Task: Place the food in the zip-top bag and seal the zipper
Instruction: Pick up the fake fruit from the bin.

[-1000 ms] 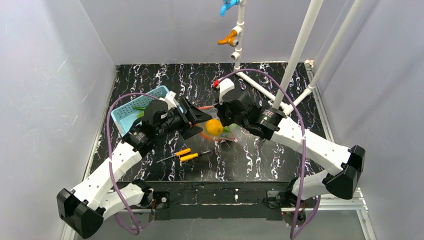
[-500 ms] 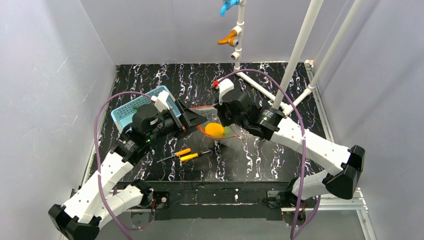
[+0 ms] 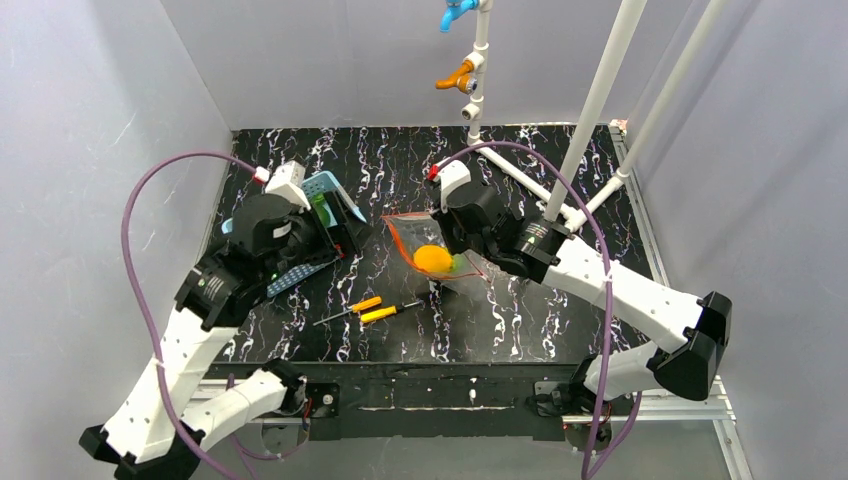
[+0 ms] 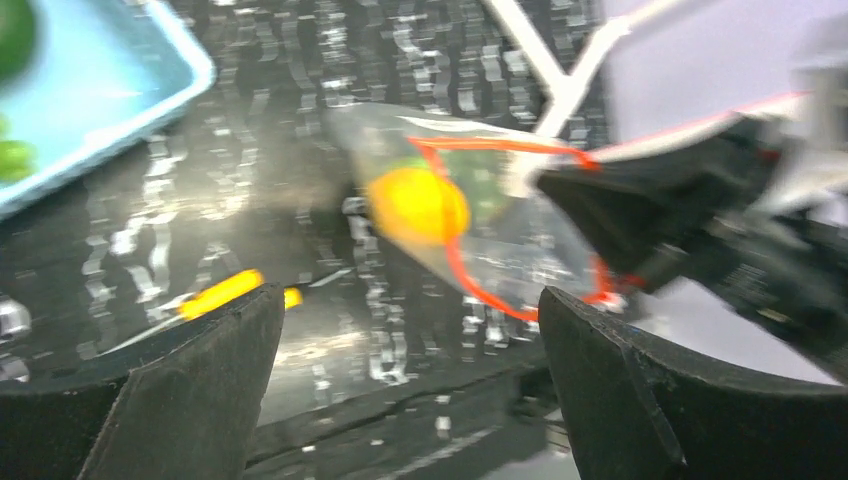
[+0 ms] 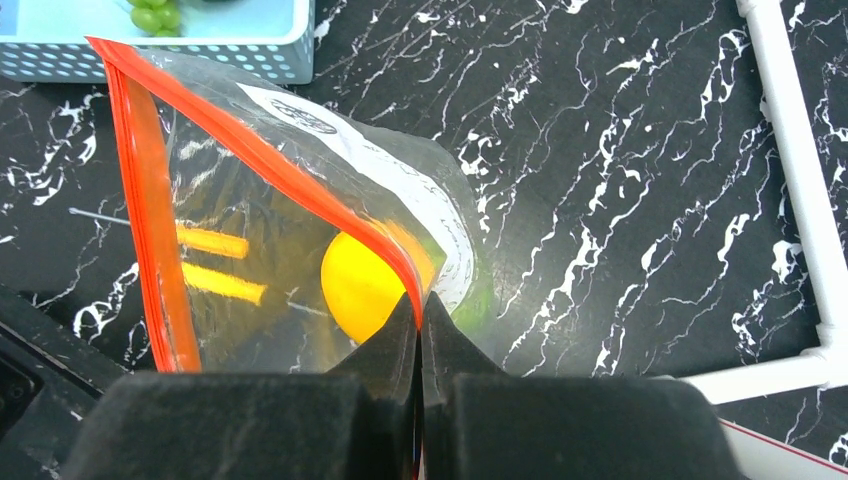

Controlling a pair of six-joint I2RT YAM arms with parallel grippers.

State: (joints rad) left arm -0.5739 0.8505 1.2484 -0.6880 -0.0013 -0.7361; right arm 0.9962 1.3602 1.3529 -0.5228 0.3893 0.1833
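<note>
**Top view.** The left gripper (image 3: 345, 228), jaws spread wide and empty, hangs over the light blue basket (image 3: 322, 184) on the left of the counter (image 3: 520, 330). The right gripper (image 3: 455, 248) is pressed together on the mouth edge of the zip-top bag (image 3: 410, 235) near the centre. A yellow lemon-like fruit (image 3: 432, 259) sits inside the bag. Two orange-handled screwdrivers (image 3: 368, 309) lie near the bag but apart from it.

**Left wrist view (blurred).** The spread fingers (image 4: 180, 390) frame the lower corners with nothing between them. The bag lies ahead, and its zipper (image 4: 470, 290) makes a loop that appears to gape toward this camera. Green food (image 4: 12, 160) shows in the basket at upper left.

**Right wrist view.** The closed jaws pinch the zipper just beside the fruit. The red-orange strip runs away up and to the left, toward the basket's wall. Green bumpy pieces (image 5: 155, 15) lie beyond it.

**Key relation.** The food not yet bagged lies in the basket, on the side the bag's mouth faces. The left arm is judged the nearer one to fetch it.
</note>
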